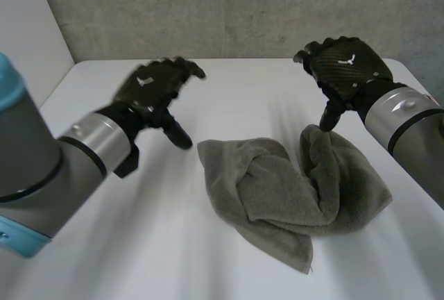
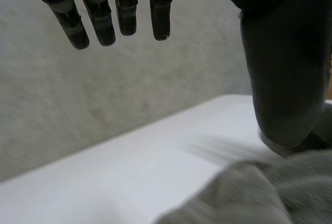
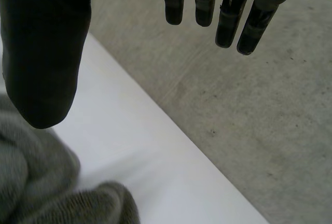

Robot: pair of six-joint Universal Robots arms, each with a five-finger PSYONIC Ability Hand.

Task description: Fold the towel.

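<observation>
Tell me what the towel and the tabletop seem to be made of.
The towel looks like terry cotton, grey-green and matte; the nubby pile and its soft, thick folds suggest this. The table has a smooth white top, probably laminate or painted board, judging by the faint sheen and lack of grain. Its core material cannot be told.

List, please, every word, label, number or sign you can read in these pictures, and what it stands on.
No readable text anywhere.
Left hand: small white mark on its back, too blurred to read.
Right hand: small white mark on its back, no letters legible.
Towel and table: no label or print visible.
</observation>
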